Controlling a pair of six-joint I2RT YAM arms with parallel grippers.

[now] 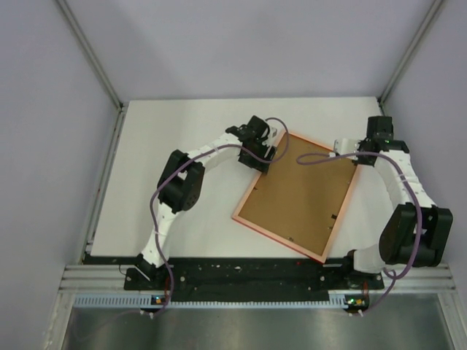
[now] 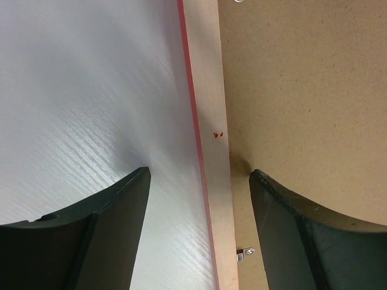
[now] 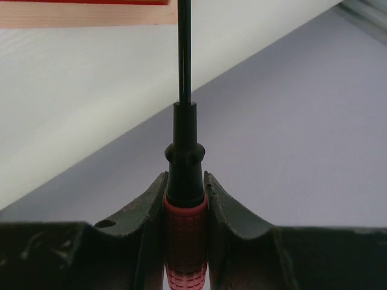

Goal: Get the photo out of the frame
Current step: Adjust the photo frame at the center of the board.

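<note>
Left gripper [image 1: 264, 154]: jaws open, straddling the far-left side of the frame [image 1: 278, 238]. One finger [image 2: 103, 211] is over bare table and the other is over the brown back. Neither pad is visibly pressing on the rim. Probable reason: set to clamp or steady that side while the other arm works.

Right gripper [image 3: 184, 181]: closed on a screwdriver [image 3: 183, 248]. It holds the ribbed red handle, with the black shaft pointing out ahead. It sits near the frame's far-right corner. The tip is out of the wrist view, so I cannot tell whether it is touching anything.

Table [image 1: 182, 131]: white, and carries the frame only.

Frame: lies flat and face down, skewed so its long sides run from far-right to near-left. Face down makes sense, since the back is where the contents come out.

Backing board [image 1: 299, 193]: brown, seated inside the rim and flush with it. Not yet lifted.

Photo: not visible in any view. Judged to be under the backing board, inside the frame. Extraction not begun.

Retaining clip [image 2: 245, 252]: small metal tab at the seam between rim and board, just beside the left gripper's inner finger. A second tab shows at the top edge of that view. Judgement: these hold the board down, which explains the screwdriver. The tabs need turning or prying aside first.

Small red fleck [image 2: 218, 135] on the pale rim; looks like stray paint.
</note>
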